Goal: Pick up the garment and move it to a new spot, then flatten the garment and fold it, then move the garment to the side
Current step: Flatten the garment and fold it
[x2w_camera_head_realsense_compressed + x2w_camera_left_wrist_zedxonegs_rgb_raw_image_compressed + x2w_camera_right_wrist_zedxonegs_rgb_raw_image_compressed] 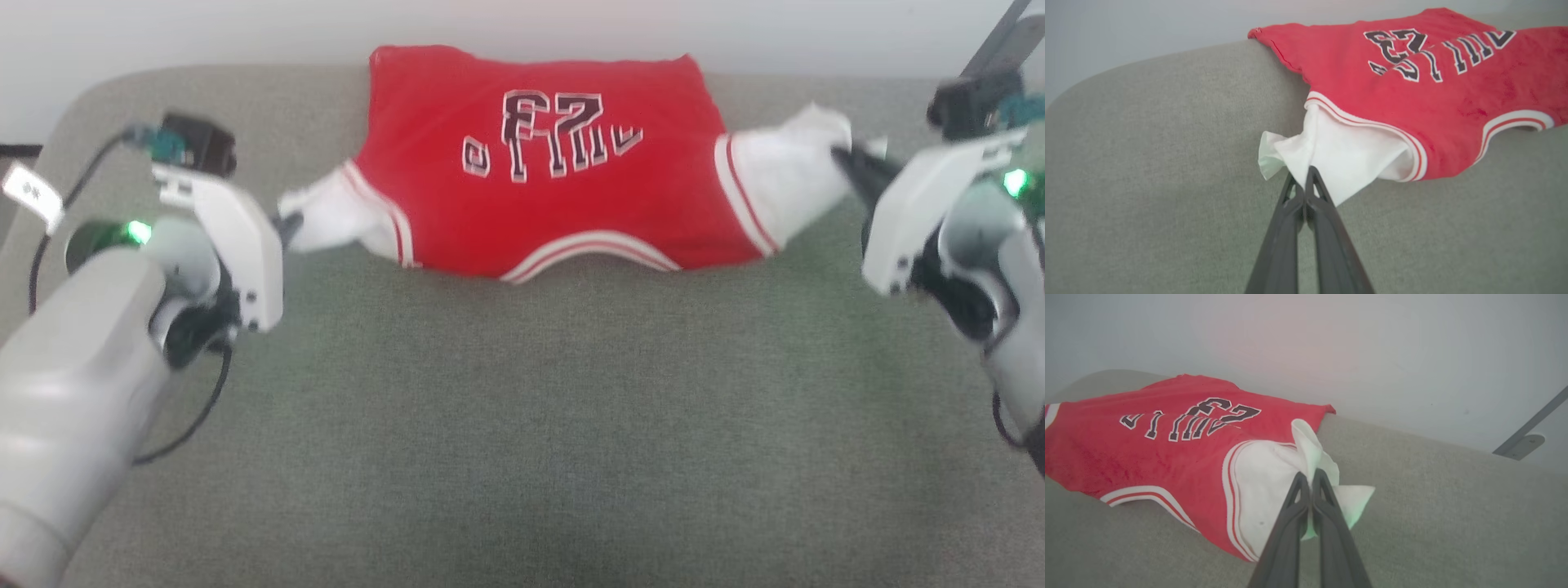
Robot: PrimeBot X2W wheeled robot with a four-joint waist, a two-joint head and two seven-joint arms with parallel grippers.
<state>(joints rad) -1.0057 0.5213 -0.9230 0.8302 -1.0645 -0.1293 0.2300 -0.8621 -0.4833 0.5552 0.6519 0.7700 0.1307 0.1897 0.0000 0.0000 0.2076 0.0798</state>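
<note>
Open grey surface (522, 425) across the head view's lower half, garment (539, 163) spanning the upper middle, wall (522, 24) close behind along the top

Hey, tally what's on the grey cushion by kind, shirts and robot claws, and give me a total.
shirt: 1
claws: 2 (left claw, right claw, each shut on the shirt)
Total: 3

1. I counted one garment (563, 204) (a red jersey).
2. I saw two grippers (one per arm): the left gripper (1303, 179) and the right gripper (1310, 479).
3. I found one grey padded surface (522, 425).
</note>
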